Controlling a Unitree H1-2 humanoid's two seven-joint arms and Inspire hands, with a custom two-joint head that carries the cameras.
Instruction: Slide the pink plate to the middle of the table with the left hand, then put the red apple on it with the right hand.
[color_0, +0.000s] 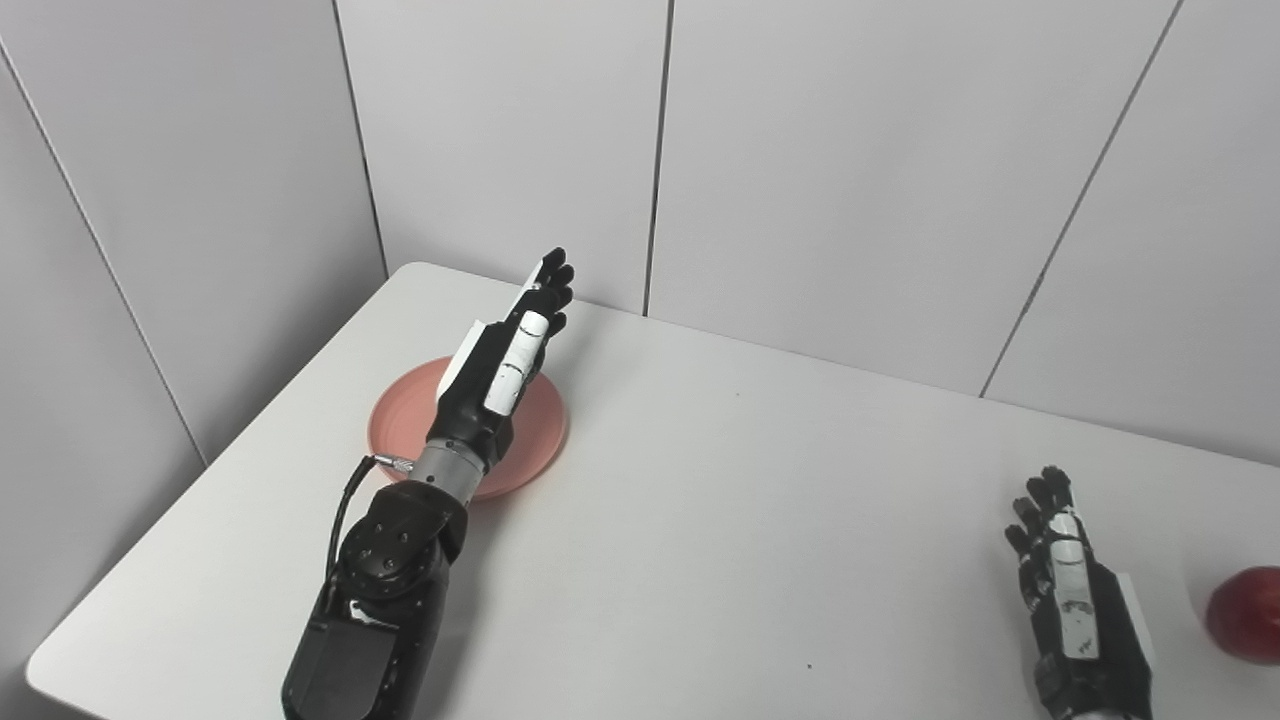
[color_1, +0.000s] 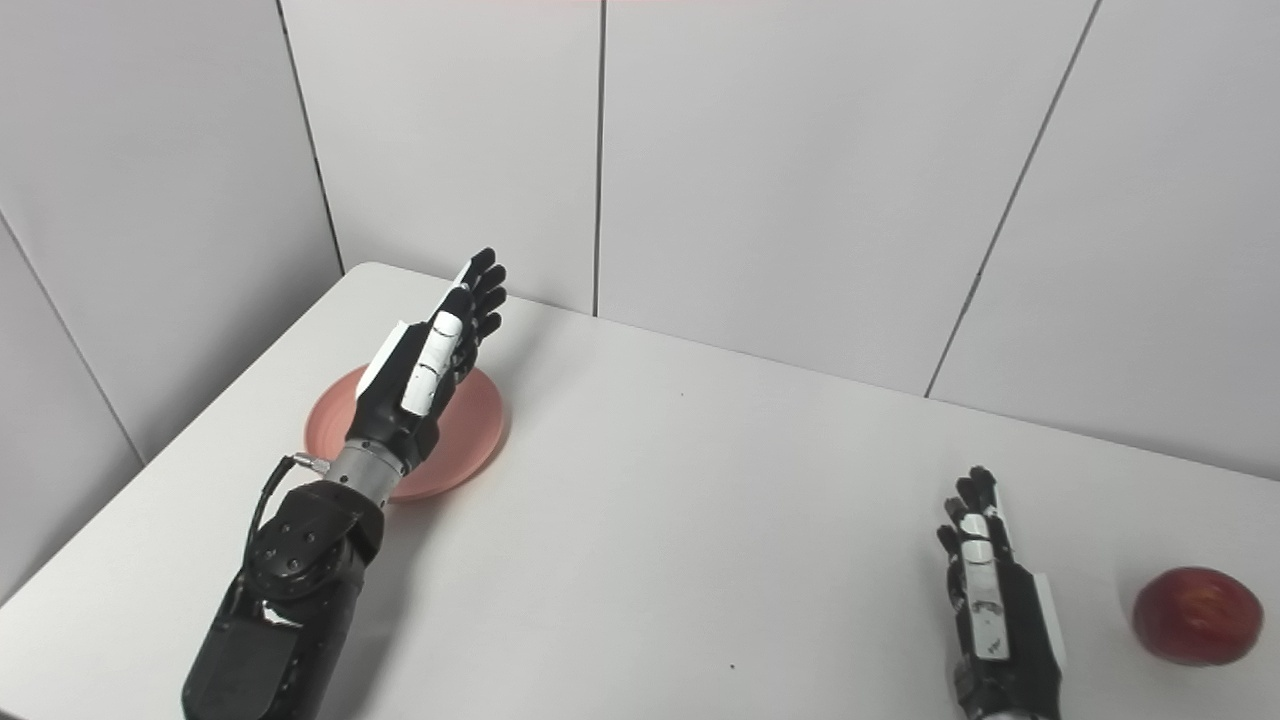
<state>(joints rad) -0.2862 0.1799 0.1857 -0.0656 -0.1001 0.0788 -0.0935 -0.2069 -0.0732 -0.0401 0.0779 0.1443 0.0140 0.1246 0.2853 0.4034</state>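
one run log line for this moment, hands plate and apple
left hand: open, over pink plate | plate: table's left | right hand: open, idle | red apple: far right, untouched

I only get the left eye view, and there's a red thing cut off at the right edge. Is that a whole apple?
Observer: Yes. The right eye view shows the whole red apple, round and uncut, resting on the table.
Operator: Is it sitting right at the table's side edge?
Observer: Not quite. In the right eye view a strip of white table still shows beyond the apple's right side.
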